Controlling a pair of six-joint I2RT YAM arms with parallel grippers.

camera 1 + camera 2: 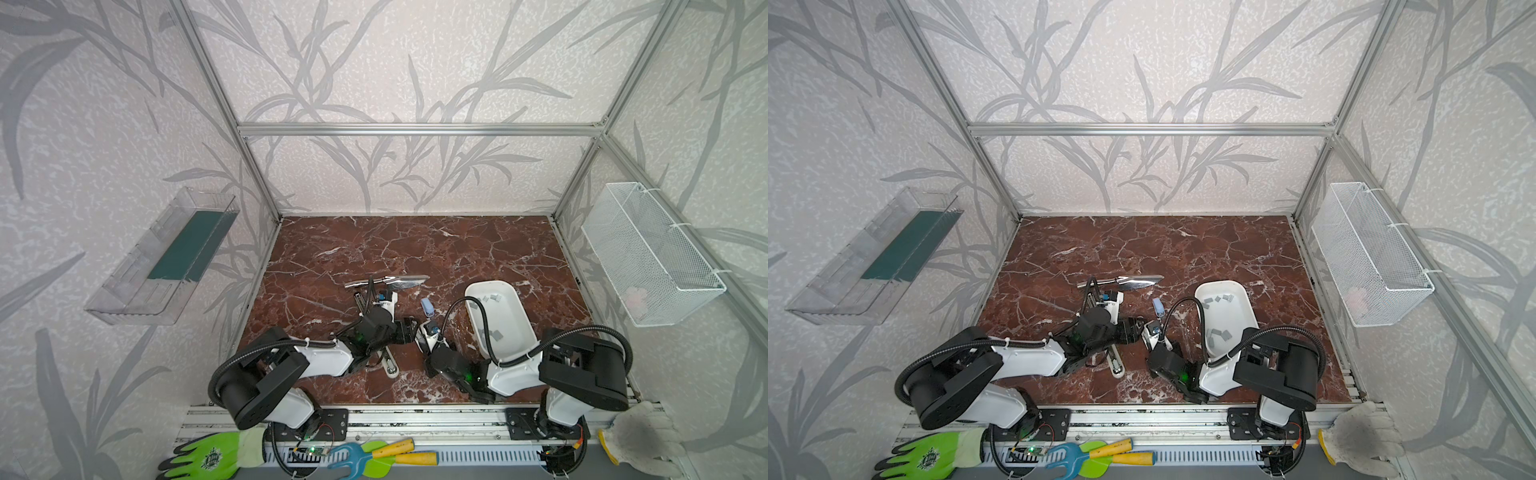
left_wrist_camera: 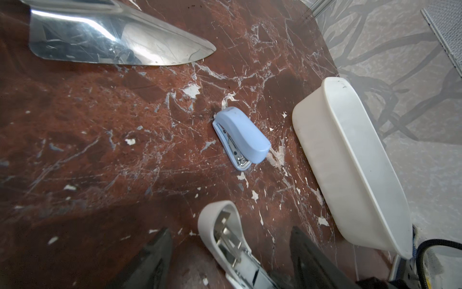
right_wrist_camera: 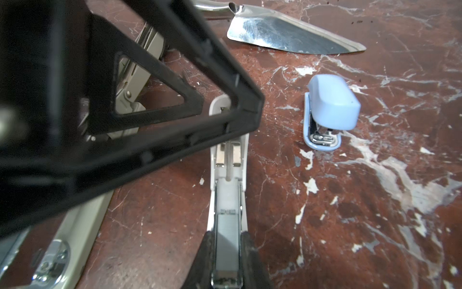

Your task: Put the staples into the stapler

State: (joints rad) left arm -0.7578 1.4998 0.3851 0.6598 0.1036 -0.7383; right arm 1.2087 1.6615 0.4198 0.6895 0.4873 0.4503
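Note:
A small white stapler (image 3: 228, 160) lies opened out flat on the marble table, between my two grippers in both top views. A grey strip of staples (image 3: 226, 227) sits in its metal channel. My right gripper (image 3: 227, 250) is shut on the sides of that channel. My left gripper (image 2: 231, 240) is open, its black fingers (image 2: 160, 252) standing apart on either side of the stapler's flipped-back lid (image 2: 220, 225) without touching it. More staples (image 1: 484, 298) lie loose in the white tray (image 1: 517, 307).
A small blue stapler (image 1: 427, 306) stands shut just beyond the grippers. A metal trowel (image 1: 390, 283) lies farther back. A larger grey stapler (image 1: 388, 365) lies open under my left arm. A wire basket (image 1: 648, 253) hangs on the right wall, a clear bin (image 1: 162, 257) on the left.

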